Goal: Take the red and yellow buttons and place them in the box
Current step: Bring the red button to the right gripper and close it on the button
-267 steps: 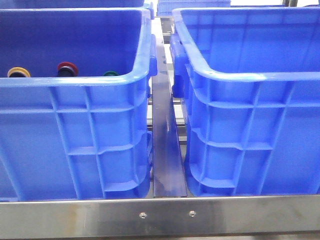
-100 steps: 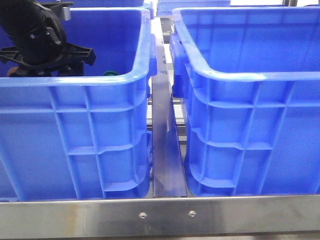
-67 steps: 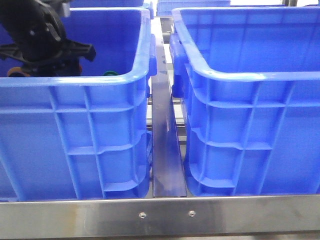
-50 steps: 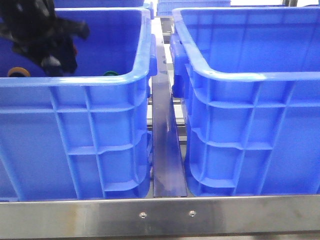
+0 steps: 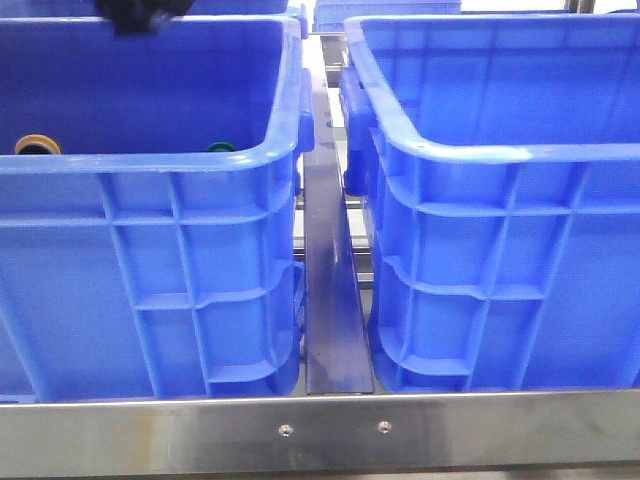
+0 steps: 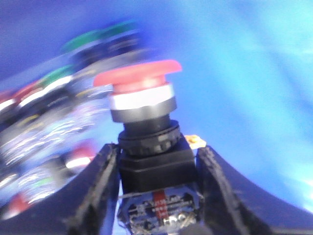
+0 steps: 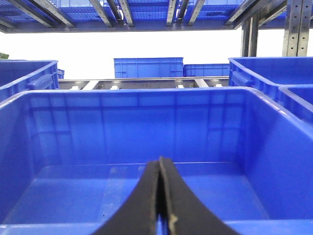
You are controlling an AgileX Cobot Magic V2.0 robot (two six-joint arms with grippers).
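Observation:
My left gripper [image 6: 156, 155] is shut on the red button [image 6: 139, 79], its two dark fingers clamped on the button's black body with the red cap sticking out. In the front view only a dark bit of that gripper [image 5: 140, 12] shows at the top edge, above the left blue crate [image 5: 150, 165]. The yellow button [image 5: 36, 145] lies inside that crate by its near wall. The box [image 5: 500, 152] on the right shows nothing inside. My right gripper [image 7: 160, 165] is shut on nothing and hangs over the box's bare floor [image 7: 73, 196].
A green button [image 5: 221, 147] lies in the left crate near its right corner. More buttons [image 6: 44, 98] are blurred behind the held one. A metal strip [image 5: 332, 300] runs between the crates, and a steel rail [image 5: 320, 430] crosses in front.
The left gripper has risen out of the left crate to the top edge of the front view. The red button is gone from its spot beside the yellow one.

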